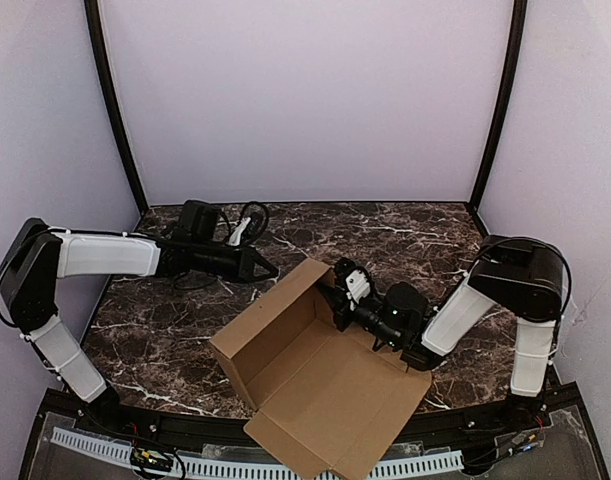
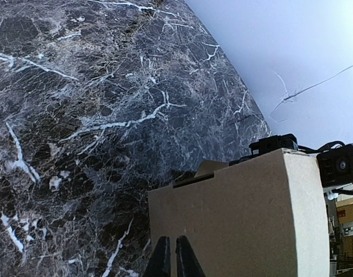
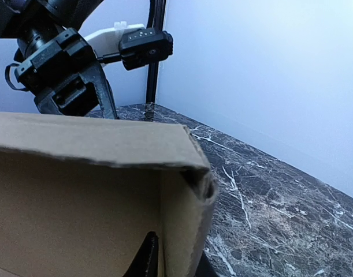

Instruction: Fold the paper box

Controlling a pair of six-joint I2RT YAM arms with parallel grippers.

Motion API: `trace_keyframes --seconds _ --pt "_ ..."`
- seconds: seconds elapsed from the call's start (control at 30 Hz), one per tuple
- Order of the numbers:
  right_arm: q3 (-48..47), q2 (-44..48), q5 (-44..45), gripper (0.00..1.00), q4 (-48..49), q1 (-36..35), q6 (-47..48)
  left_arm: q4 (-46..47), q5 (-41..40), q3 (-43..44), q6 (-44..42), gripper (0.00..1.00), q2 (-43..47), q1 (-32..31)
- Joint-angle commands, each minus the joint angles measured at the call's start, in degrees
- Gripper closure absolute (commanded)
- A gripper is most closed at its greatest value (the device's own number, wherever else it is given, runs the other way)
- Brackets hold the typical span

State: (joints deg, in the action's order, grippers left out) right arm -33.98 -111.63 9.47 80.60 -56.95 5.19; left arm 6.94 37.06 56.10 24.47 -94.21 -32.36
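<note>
The paper box (image 1: 315, 385) is lying half-formed on the bench (image 1: 155, 330), its lid panel spreading flat to one side of the right fingers (image 3: 148, 257). These are straddling a corner wall, one inside, one outside; whether they are clamping cannot be told. The left fingers (image 2: 163, 261), pressed together, are hovering just across that wall. Advisable: keeping the wall upright while creasing squarely. The left fingers are clear of the box.

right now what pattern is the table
The table is dark marble with white veins, clearest in the left wrist view.
</note>
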Motion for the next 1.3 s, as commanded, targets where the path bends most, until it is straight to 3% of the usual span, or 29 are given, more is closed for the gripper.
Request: trace_keyframes --seconds 0.0,0.27,0.6,0.67,0.8,1.0,1.07,1.27 --pt "-1.55 -1.81 0.39 0.85 0.9 0.45 -0.53 -8.33 -3.83 0.5 -4.21 0.95 4.25 0.02" --pt "-1.47 -0.72 -0.39 0.75 -0.21 0.46 -0.53 -12.37 -6.76 0.17 -6.09 0.95 6.87 0.02" --pt "4.88 10.25 -2.56 0.45 -9.01 0.17 -1.49 -21.52 -13.36 6.58 -9.03 0.91 11.33 0.02" --pt "6.21 15.72 -3.77 0.39 -16.51 0.15 -1.67 -24.44 -14.84 8.77 -10.24 0.9 12.65 0.04" --pt "9.2 29.72 -5.62 0.36 -36.22 0.22 -3.69 -29.69 -16.69 12.98 -11.99 0.87 13.74 0.02" --pt "4.07 54.24 -4.4 0.29 -78.5 1.22 -12.85 -30.35 -14.17 15.32 -9.99 0.85 14.78 0.02" --pt "2.02 61.33 -1.58 0.2 -89.88 2.09 -18.55 -28.32 -10.97 15.7 -8.04 0.83 14.99 0.02" --pt "-4.9 72.93 -11.95 0.1 -110.85 6.16 -31.29 -29.75 -5.93 19.43 -5.53 0.83 12.0 0.02"
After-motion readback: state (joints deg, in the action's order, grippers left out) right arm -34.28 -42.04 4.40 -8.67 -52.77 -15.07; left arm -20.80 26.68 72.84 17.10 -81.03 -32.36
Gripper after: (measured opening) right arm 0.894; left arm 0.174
